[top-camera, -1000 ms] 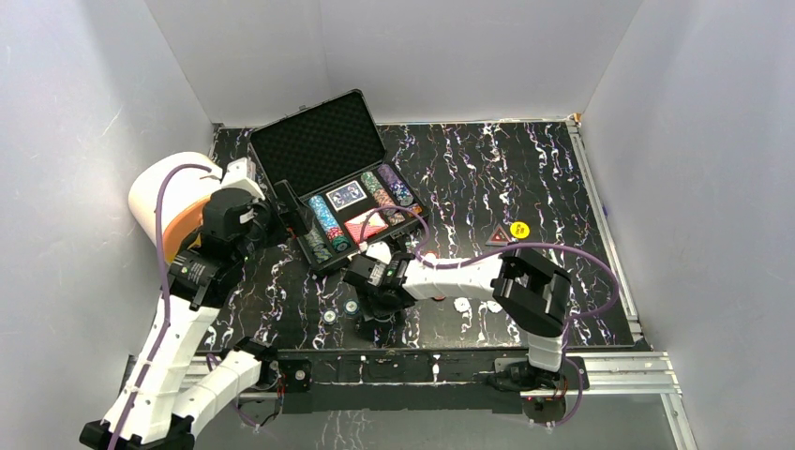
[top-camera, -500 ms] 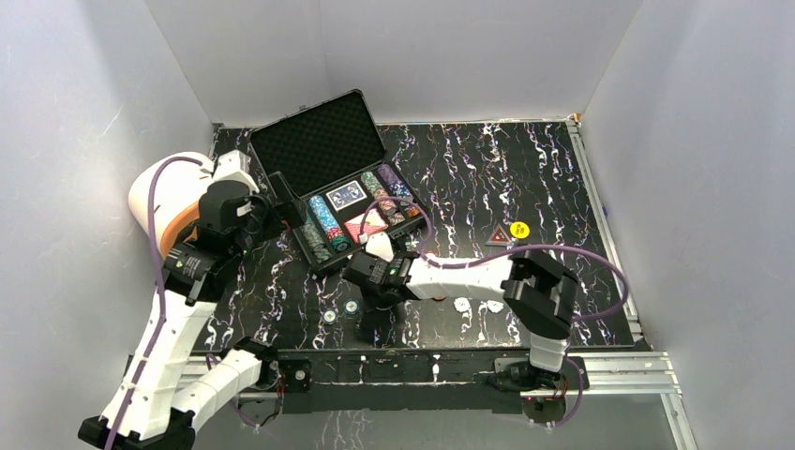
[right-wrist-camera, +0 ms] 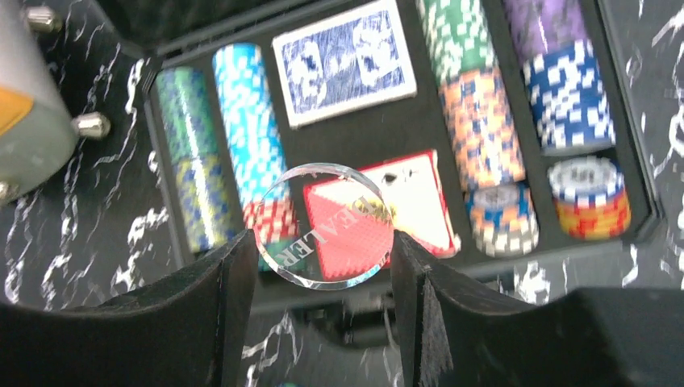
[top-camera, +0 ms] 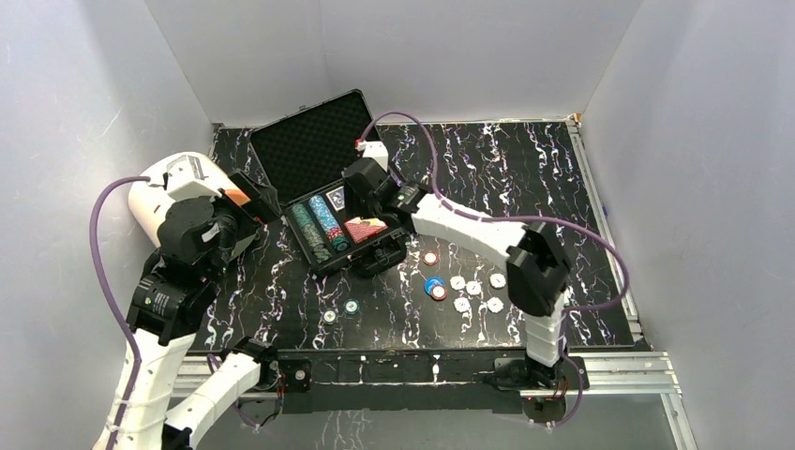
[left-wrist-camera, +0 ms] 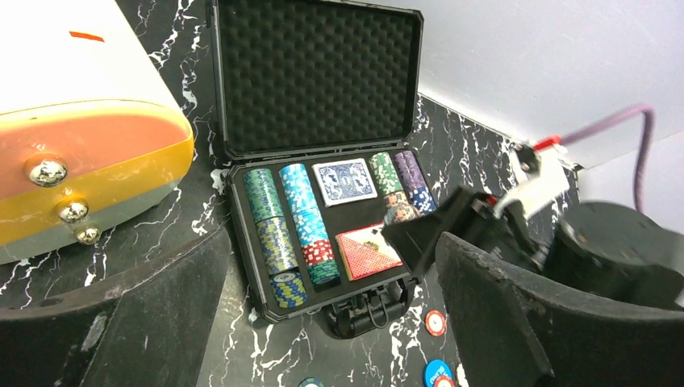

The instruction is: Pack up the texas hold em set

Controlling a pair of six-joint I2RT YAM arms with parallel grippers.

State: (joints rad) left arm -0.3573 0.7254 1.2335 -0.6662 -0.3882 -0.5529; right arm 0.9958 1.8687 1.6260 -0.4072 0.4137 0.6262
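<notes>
Right now your right gripper [right-wrist-camera: 323,242] is clamped on a clear round dealer button [right-wrist-camera: 324,226], holding it over the open black case [top-camera: 314,150], in front of the red card deck [right-wrist-camera: 411,201] in its tray. Your left gripper [left-wrist-camera: 331,314] stands wide apart, holding nothing, facing the case. Loose poker chips [top-camera: 473,291] lie on the black marbled table [top-camera: 534,178], with white walls [top-camera: 450,47] on three sides

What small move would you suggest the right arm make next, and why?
Probably lower the right gripper a little toward the open case. It is shut on the clear dealer button, which hangs over the red card deck and is not yet resting inside, so releasing now would likely drop it.
</notes>
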